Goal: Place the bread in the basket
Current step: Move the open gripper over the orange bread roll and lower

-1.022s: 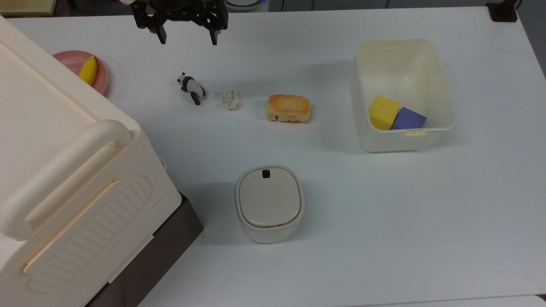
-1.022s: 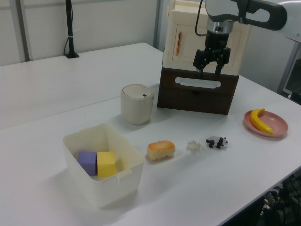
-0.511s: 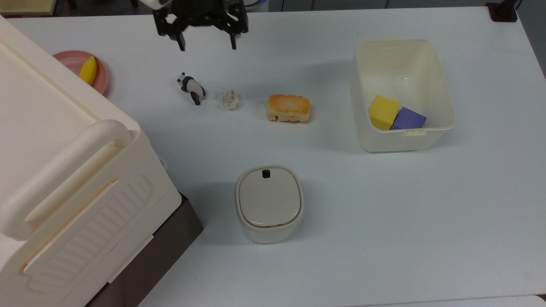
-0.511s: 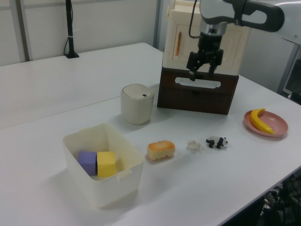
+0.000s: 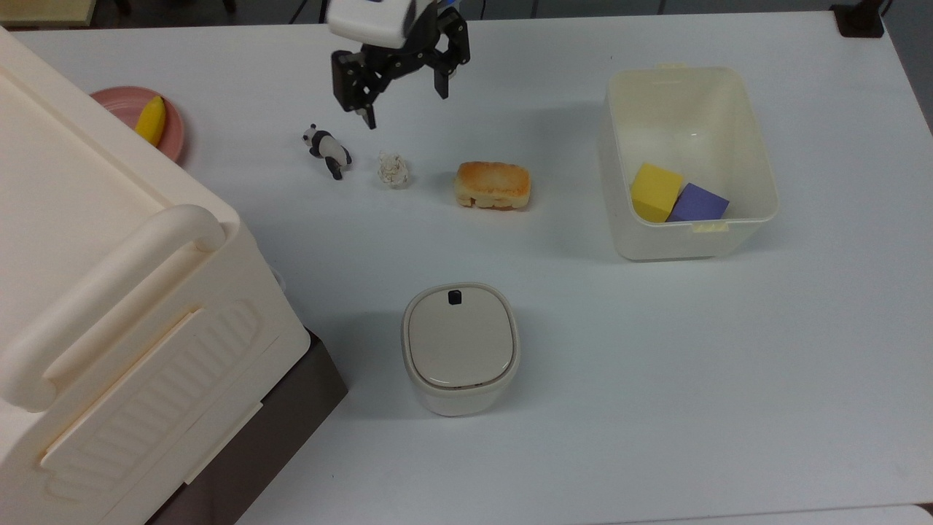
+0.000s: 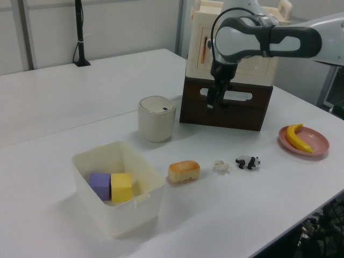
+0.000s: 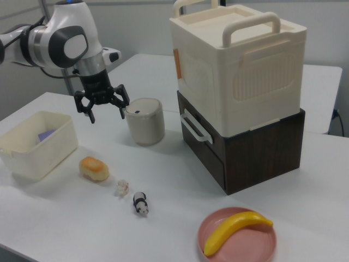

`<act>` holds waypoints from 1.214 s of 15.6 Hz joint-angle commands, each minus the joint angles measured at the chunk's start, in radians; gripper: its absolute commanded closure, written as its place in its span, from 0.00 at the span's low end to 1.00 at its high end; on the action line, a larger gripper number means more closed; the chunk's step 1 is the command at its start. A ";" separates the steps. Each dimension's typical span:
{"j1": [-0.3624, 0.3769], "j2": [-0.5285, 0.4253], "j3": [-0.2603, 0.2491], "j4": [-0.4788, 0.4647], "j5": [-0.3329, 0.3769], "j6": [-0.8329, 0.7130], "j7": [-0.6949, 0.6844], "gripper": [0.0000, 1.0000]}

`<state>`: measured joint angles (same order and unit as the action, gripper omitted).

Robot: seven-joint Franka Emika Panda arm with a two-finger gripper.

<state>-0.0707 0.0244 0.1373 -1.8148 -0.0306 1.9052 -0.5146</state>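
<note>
- 1 bread (image 5: 493,185) lies on the table (image 5: 656,350), between the paper ball (image 5: 393,169) and the basket (image 5: 689,160), apart from both
- Gripper (image 5: 404,102): jaws spread, holding nothing, raised above the table near the loaf
- Handling, as judged: light, probably soft and lumpy; grip across the short sides at mid-length
- Count: 1 basket holding 2 blocks, yellow (image 5: 654,191) and purple (image 5: 697,203); 1 panda figure (image 5: 327,149)
</note>
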 commanded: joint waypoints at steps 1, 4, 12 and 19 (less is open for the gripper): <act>0.003 -0.049 0.031 -0.087 -0.012 0.023 -0.204 0.00; 0.003 -0.047 0.077 -0.138 -0.015 0.025 -0.289 0.00; 0.034 0.072 0.157 -0.164 -0.116 0.116 -0.298 0.00; 0.066 0.180 0.157 -0.155 -0.228 0.133 -0.286 0.00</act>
<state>-0.0270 0.1843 0.3010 -1.9684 -0.2194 2.0241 -0.7881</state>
